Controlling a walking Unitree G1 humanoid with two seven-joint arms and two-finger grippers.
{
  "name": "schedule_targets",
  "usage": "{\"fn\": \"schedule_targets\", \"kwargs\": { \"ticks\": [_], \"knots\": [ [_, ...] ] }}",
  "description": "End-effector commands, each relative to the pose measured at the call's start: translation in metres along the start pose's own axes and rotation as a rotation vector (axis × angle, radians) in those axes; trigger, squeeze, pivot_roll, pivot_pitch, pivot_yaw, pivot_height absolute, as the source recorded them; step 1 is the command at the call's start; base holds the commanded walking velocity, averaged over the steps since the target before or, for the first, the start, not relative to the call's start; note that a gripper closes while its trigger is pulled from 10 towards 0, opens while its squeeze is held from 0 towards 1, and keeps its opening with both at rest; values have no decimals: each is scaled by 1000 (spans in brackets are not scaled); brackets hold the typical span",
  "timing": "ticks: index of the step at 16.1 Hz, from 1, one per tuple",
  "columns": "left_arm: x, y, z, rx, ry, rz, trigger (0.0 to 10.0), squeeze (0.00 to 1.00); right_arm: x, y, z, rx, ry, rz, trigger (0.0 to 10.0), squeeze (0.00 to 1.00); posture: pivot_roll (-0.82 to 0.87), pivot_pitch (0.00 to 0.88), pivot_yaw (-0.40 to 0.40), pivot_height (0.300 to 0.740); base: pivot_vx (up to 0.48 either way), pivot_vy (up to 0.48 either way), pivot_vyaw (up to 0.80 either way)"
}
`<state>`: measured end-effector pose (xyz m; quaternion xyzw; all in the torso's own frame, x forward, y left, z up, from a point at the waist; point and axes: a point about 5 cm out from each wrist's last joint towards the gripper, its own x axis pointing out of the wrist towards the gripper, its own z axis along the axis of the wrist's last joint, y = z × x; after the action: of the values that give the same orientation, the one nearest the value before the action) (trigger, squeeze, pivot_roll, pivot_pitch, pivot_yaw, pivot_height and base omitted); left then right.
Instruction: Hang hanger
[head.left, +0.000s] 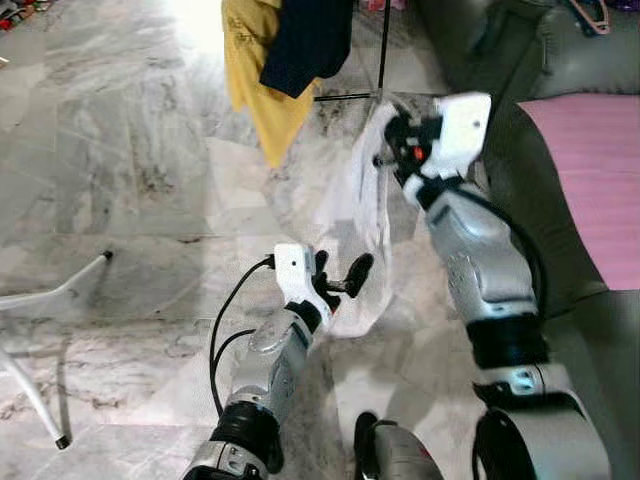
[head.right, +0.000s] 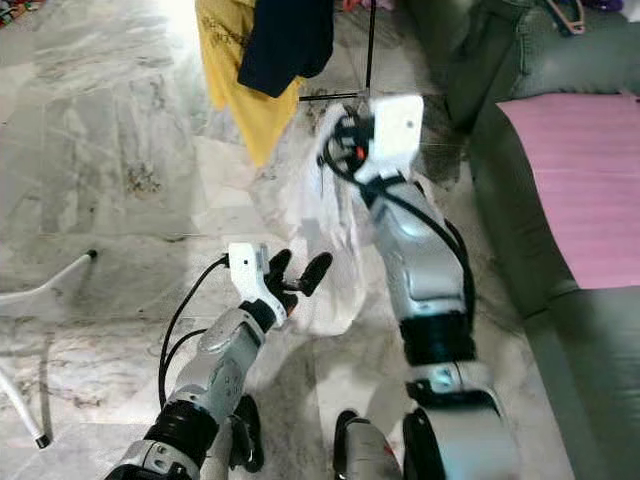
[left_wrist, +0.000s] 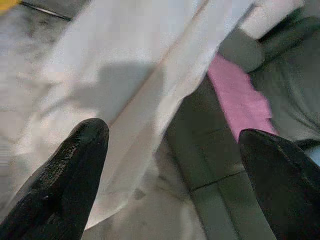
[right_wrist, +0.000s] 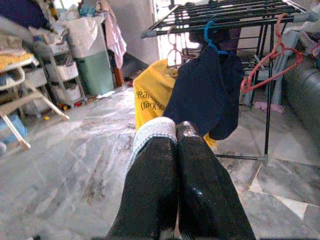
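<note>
Your left gripper (head.left: 345, 275) sits near, fingers spread wide beside the white garment (head.left: 365, 225), which your right gripper (right_wrist: 172, 131) pinches tight, hanging lengthwise downward.

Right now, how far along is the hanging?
Done: right gripper is shut on the white garment, lifted off the floor. In hand: left gripper, fingers open, is beside its lower part. Left: hooking it on the drying rack, where the yellow shirt and navy garment hang.

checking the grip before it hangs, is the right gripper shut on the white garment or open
Shut: the right gripper has its two black fingers pressed together on the white garment, pale ribbed fabric pinched at their tips.
</note>
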<state>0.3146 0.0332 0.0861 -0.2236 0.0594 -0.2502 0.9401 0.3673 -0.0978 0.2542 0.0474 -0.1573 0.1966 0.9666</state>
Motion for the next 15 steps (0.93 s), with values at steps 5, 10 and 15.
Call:
{"fn": "schedule_targets", "kwargs": {
  "ticks": [5, 10, 15],
  "knots": [
    [10, -10, -6, 15, 15, 24, 10000, 0, 9, 31, 21, 52, -26, 64, 0, 0, -186, 269, -26, 740, 0, 0, 0],
    [17, -6, -7, 32, 16, 89, 10000, 0, 15, 40, 49, -4, 5, 49, 0, 0, -241, 259, -12, 740, 0, 0, 0],
    [25, -6, 7, 73, -56, 124, 10000, 0, 5, 50, 65, -5, 97, 143, 0, 0, -279, 252, -10, 740, 0, 0, 0]
  ]
}}
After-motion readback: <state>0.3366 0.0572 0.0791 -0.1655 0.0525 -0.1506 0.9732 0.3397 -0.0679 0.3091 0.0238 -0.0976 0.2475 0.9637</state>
